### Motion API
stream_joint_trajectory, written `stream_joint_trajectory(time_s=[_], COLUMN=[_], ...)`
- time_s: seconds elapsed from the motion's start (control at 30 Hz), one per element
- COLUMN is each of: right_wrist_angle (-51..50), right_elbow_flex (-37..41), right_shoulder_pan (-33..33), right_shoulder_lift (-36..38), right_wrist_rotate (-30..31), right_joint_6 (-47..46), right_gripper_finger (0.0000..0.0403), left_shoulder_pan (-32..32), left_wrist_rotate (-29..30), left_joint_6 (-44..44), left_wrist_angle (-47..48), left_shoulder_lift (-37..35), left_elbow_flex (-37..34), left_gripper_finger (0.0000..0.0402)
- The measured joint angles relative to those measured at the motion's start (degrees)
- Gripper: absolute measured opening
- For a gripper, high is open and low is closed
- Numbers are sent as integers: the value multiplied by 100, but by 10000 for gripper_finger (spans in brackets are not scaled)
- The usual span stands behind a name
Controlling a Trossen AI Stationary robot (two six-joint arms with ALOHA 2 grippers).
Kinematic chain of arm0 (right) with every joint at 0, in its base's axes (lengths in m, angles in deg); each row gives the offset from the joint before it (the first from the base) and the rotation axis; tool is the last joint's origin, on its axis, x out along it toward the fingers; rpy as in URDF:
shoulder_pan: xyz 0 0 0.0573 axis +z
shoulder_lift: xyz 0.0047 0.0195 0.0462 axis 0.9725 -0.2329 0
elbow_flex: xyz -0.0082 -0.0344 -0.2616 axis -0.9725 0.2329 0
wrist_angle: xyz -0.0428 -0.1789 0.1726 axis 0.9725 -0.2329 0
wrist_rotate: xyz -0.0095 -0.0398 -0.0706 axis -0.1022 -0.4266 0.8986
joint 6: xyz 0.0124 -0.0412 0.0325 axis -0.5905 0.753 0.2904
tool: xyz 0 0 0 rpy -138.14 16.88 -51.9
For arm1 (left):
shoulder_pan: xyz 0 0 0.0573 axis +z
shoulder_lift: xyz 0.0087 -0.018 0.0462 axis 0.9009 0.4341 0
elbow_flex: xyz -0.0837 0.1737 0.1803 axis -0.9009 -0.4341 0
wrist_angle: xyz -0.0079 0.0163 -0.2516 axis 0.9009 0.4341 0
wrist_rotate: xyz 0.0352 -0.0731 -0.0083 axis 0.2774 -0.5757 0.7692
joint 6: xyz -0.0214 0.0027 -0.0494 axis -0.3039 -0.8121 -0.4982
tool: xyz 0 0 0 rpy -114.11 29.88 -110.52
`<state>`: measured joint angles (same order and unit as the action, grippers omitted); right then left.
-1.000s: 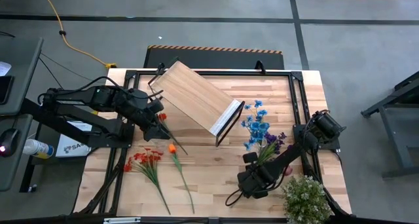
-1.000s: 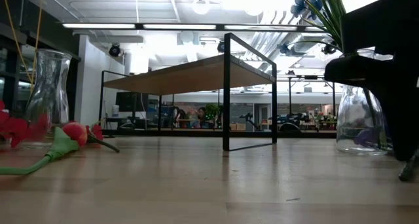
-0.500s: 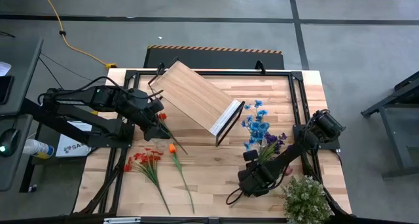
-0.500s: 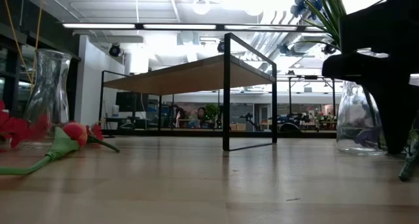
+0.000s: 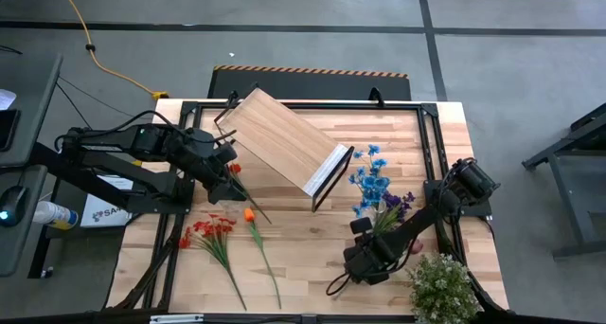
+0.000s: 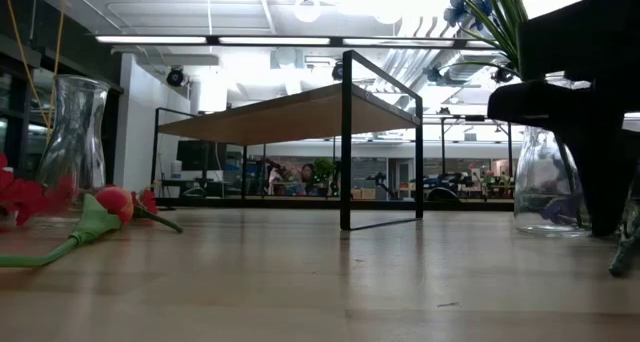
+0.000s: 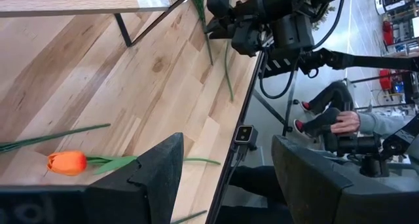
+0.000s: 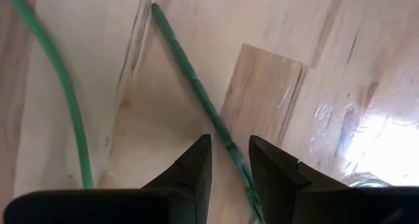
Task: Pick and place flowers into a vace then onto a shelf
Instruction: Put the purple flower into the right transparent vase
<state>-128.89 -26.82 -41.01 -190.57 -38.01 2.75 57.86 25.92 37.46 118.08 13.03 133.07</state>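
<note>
The blue (image 5: 371,182) blooms (image 5: 400,204) stand in a glass vase (image 6: 545,192) at the table's right. Beside it my right gripper (image 8: 229,142) points down, narrowly open. Its fingers stand on either side of a loose green stem (image 8: 190,73) lying on the table, apart from it. My left gripper (image 7: 226,178) hangs open and empty above the table's left part, over the dark pink rose (image 5: 234,170). The orange tulip (image 5: 249,214) and red sprays (image 5: 204,231) lie flat nearby. The shelf (image 5: 284,139) stands slantwise at the far middle. A second, empty glass vase (image 6: 75,132) stands at the left.
A bushy green plant (image 5: 440,286) stands at the near right corner. A second curved stem (image 8: 62,93) lies beside the right gripper. A person sits beyond the table's edge (image 7: 340,122). Bare wood lies between the tulip and the right gripper.
</note>
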Motion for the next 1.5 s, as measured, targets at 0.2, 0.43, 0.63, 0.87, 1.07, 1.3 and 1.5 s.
stream_joint_trajectory(time_s=[0.2, 0.43, 0.63, 0.87, 1.07, 1.3, 1.5], right_wrist_angle=[450, 528, 537, 655, 628, 423, 98], right_elbow_flex=[295, 413, 419, 427, 431, 426, 277], right_shoulder_pan=[-65, -68, -70, -70, -70, -70, -67], right_shoulder_lift=[39, 38, 27, 17, 11, 11, 0], right_wrist_rotate=[-213, -226, -322, -584, -610, -488, -419], right_joint_6=[-43, -151, -309, -527, -813, -913, -924], right_gripper_finger=[94, 94, 89, 22, 17, 6, 3], left_shoulder_pan=[0, 0, 0, 2, 0, 0, 1], left_wrist_rotate=[2, 2, 2, 2, 2, 2, 2], left_joint_6=[2, 0, 2, 2, 2, 2, 3], left_wrist_angle=[0, 1, 0, 0, 0, 2, 0], left_shoulder_lift=[0, 0, 0, 0, 0, 0, 0], left_elbow_flex=[0, 0, 0, 0, 0, 0, 0], left_gripper_finger=[264, 264, 264, 264, 264, 264, 264])
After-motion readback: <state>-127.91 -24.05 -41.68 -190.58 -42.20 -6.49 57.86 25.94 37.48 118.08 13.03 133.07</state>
